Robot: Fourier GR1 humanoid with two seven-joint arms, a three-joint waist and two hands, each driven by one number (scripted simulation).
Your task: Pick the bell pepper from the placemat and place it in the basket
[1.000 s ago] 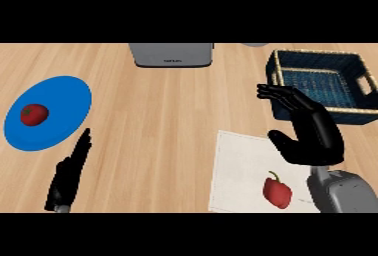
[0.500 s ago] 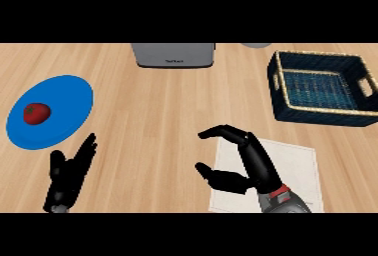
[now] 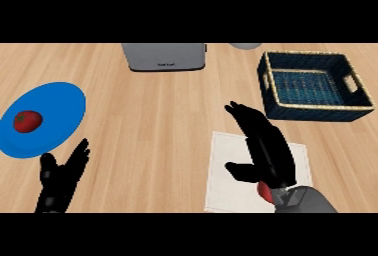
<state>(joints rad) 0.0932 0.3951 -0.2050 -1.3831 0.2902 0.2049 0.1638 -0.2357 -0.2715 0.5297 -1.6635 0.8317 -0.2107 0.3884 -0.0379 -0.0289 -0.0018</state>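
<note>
Counter (image 3: 155,110) w/ basket (image 3: 275,100) far right, placemat (image 3: 221,185) near right. Right hand (image 3: 266,150) over placemat, fingers straight, open. Left hand (image 3: 60,177) near left, open. Pepper (image 3: 263,189) on placemat, mostly hidden under right hand.

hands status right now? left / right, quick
Left hand: open, resting low at the view's left, holding nothing.
Right hand: open over the placemat, above the bell pepper, not holding it.

Kitchen, wooden counter (image 3: 162,110), toaster (image 3: 164,56), blue plate (image 3: 59,107), woven basket (image 3: 316,86)
</note>
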